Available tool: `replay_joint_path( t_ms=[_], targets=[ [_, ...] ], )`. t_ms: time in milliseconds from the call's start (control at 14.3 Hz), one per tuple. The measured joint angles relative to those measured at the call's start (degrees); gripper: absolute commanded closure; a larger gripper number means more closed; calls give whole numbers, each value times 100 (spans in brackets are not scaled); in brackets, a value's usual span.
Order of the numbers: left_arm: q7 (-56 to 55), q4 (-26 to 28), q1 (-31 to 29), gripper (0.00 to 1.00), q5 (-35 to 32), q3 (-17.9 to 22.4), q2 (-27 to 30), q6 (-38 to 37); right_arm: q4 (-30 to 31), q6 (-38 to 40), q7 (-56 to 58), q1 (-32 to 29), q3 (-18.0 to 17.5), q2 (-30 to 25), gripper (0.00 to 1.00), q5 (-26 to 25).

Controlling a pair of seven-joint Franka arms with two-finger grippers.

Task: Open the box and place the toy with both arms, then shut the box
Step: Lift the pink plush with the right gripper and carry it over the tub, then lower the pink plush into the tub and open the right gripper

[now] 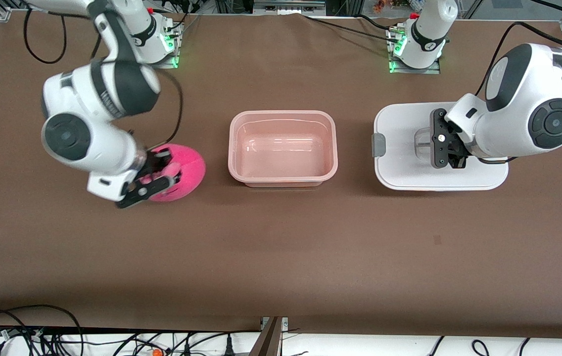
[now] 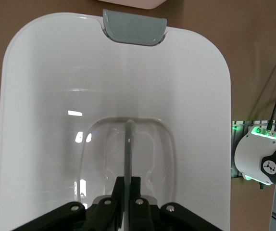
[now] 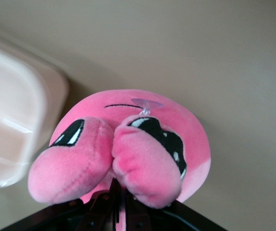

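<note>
Open pink box (image 1: 283, 149), lid (image 1: 399, 148) beside

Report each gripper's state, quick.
Left gripper: shut on the clear centre handle of the flat white lid.
Right gripper: shut on the bright pink plush toy.

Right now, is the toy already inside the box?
No, the box sits open and holds nothing, while the toy is beside it toward the right arm's end, in the right gripper.
</note>
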State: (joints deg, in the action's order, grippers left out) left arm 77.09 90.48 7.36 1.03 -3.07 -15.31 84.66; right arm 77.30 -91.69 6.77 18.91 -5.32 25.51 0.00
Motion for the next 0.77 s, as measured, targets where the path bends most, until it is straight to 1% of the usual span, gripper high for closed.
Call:
replay_joint_path(
  t_ms=[210, 349, 559, 768],
  targets=[
    [31, -3, -7, 100, 0, 5, -43, -24, -331, 303, 263, 757, -30, 2, 100, -10],
    [48, -5, -8, 100, 0, 6, -49, -33, -421, 386, 574, 1203, -58, 9, 100, -66],
    [61, -6, -6, 100, 0, -3, -56, -44, -518, 388, 1015, 1898, -71, 69, 100, -716],
    [75, -8, -8, 100, 0, 1, -62, -54, -762, 386, 1610, 2238, -67, 251, 100, -1081]
  ],
)
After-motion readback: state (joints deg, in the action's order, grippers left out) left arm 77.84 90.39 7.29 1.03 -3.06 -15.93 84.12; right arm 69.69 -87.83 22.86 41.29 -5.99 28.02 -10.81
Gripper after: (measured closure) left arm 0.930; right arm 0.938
